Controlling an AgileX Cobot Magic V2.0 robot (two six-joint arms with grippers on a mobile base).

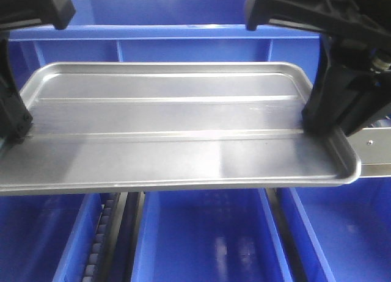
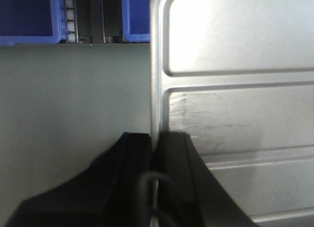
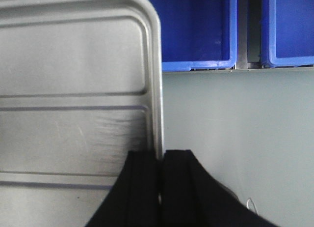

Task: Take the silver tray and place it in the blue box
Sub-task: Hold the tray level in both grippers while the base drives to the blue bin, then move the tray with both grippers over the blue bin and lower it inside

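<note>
We hold the silver tray (image 1: 177,129) by its two short ends, one claw at each. The left claw (image 2: 156,158) is pinched on the tray's left rim, with one black finger outside the rim and the other inside on the tray's bottom. The right claw (image 3: 161,173) grips the right rim the same way, its fingers pressed together with the thin metal edge between them.

From the front view the tray hangs roughly level with its open side up. The two long ridges run along its bottom from end to end, and its right corners curve round beside the right claw. Behind it stands the blue box (image 1: 183,33), whose lipped rim and ribbed front wall show above the tray's far edge. The tray is not inside the box.

Under the tray's near edge we see the narrower blue bins (image 1: 201,233) side by side, with a dark roller track (image 1: 101,239) between two of them. Both wrist views show the grey floor (image 3: 235,128) below the tray's ends.
</note>
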